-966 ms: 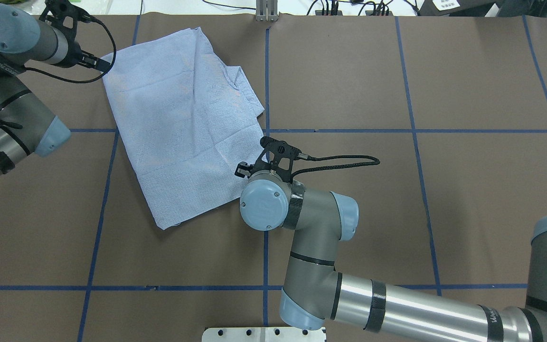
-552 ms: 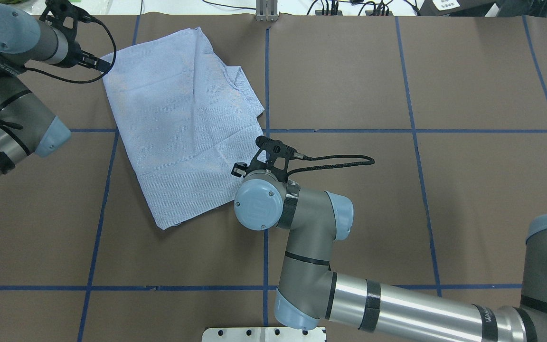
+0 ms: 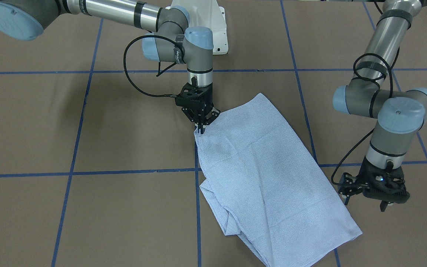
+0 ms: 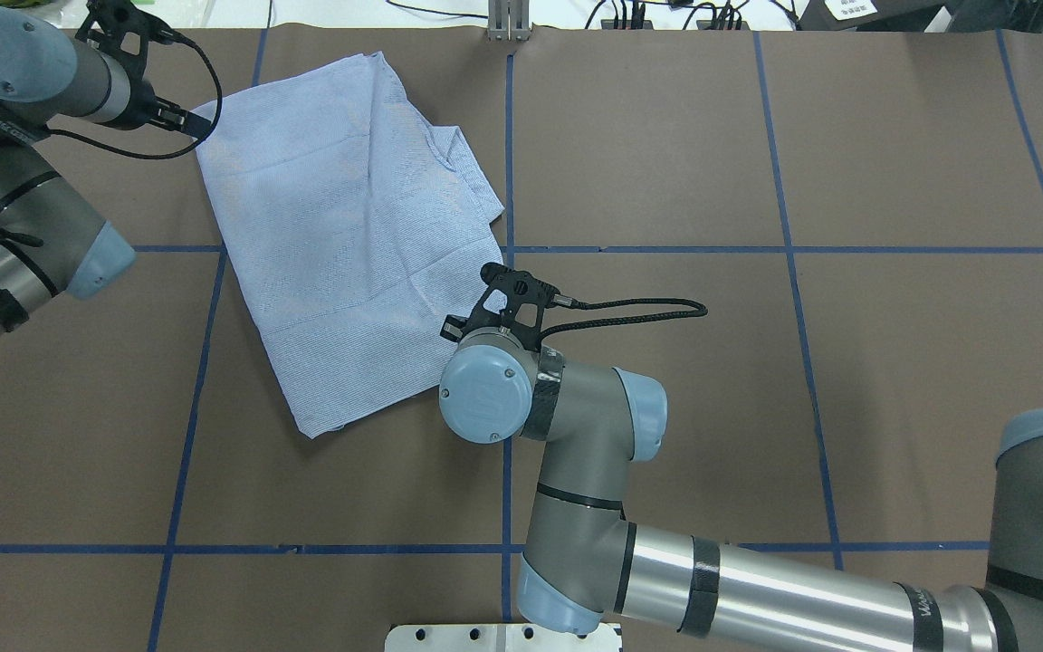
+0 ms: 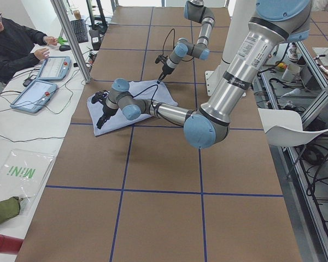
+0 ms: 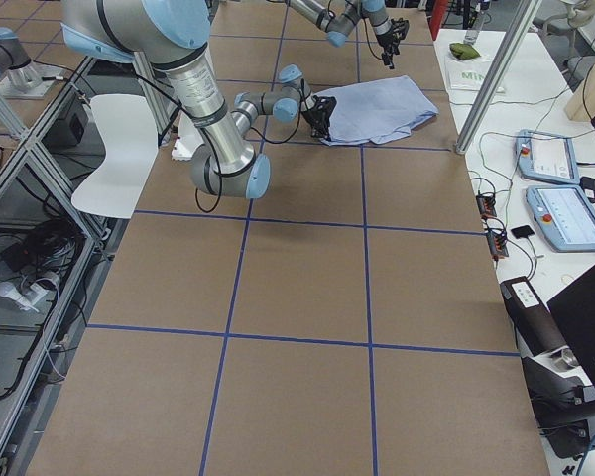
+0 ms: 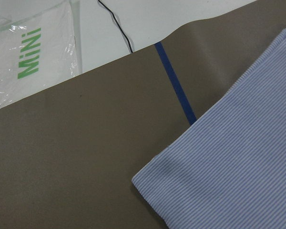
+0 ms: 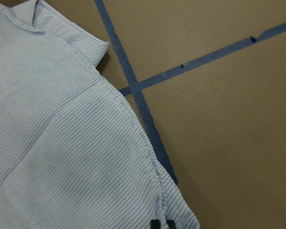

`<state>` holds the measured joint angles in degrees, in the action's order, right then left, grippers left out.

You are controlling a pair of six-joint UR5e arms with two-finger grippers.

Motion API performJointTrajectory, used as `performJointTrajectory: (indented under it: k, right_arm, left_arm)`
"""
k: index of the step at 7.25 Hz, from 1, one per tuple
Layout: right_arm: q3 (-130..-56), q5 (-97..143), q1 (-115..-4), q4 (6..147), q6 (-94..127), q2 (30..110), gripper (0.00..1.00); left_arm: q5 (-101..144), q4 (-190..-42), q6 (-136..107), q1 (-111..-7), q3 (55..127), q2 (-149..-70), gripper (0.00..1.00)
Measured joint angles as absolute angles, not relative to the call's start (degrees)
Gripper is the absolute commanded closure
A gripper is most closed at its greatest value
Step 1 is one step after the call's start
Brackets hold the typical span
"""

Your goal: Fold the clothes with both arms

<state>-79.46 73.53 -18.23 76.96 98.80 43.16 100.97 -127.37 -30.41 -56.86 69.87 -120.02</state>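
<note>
The clothes are one light blue striped shirt (image 4: 349, 226), folded into a rough rectangle and lying flat on the brown table (image 4: 757, 362), left of centre. My right gripper (image 3: 200, 129) points down at a slant at the shirt's (image 3: 265, 178) corner nearest the robot. Its fingertips (image 8: 156, 223) are pressed together on the hem there, shut on the shirt (image 8: 62, 143). My left gripper (image 3: 365, 204) hangs open just above the table beside the shirt's far left corner (image 7: 148, 179), not touching it. Its fingers do not show in the left wrist view.
Blue tape lines (image 4: 784, 249) grid the table. A clear plastic bag with green lettering (image 7: 28, 62) lies past the table's left end. A person (image 5: 13, 41) sits there by two tablets. The white pedestal base (image 3: 213, 26) stands behind my right arm.
My right arm's wrist has shifted slightly left and toward the robot at the shirt's corner. The shirt and my left arm have not moved.
</note>
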Motion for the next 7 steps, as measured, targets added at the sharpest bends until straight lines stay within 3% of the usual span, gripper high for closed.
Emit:
performJointTrajectory:
  k: [1, 2, 7]
  right_arm:
    - [-79.64, 73.67, -18.22, 77.12, 98.28, 43.25, 0.29]
    - [-79.83, 73.72, -18.24, 77.27, 97.05, 43.39, 0.02]
    - [-79.91, 73.55, -18.32, 77.40, 92.40, 43.88, 0.04]
  left_arm:
    - [100.98, -127.41, -30.41, -56.87, 69.87, -120.05, 0.00]
    - [100.99, -127.41, -30.41, -56.87, 69.87, -120.05, 0.00]
    - [100.99, -127.42, -30.66, -56.87, 69.87, -120.06, 0.00]
